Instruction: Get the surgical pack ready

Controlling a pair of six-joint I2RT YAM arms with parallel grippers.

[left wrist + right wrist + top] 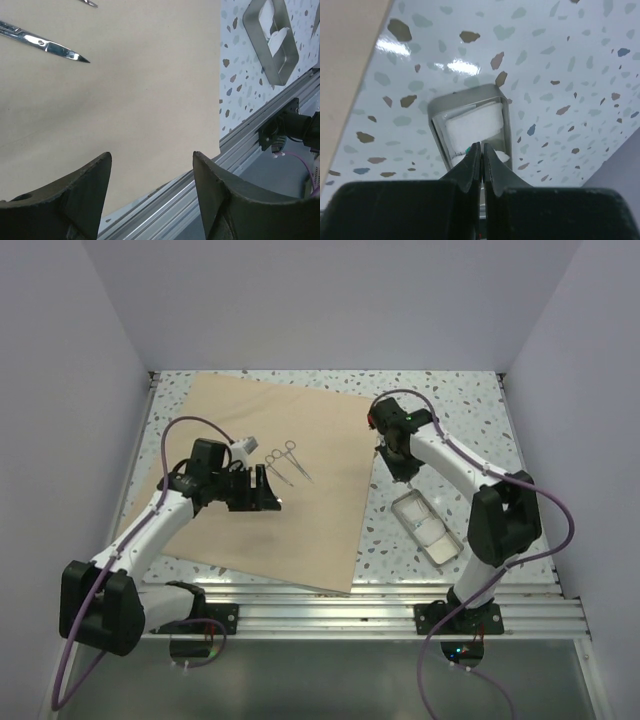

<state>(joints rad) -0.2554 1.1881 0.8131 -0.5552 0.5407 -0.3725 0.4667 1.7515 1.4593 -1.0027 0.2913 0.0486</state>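
Handles of the scissors [45,46] cut off at picture's edge, metal tray [468,106] partly out of view at the top

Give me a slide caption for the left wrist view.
Open left gripper over tan surgical wrap; steel instrument ahead, metal tray beyond its edge.

The surgical pack [300,530] is a matt, smooth, paper-like beige sheet, the scissors [50,47] on it mirror-bright metal, the tray [256,40] satin metal, the speckled table [560,55] glossy

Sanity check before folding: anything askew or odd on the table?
The wrap sheet lies rotated against the table edges, its near corner overlapping the front rail. The metal tray also sits diagonally. Nothing looks spilled or damaged.
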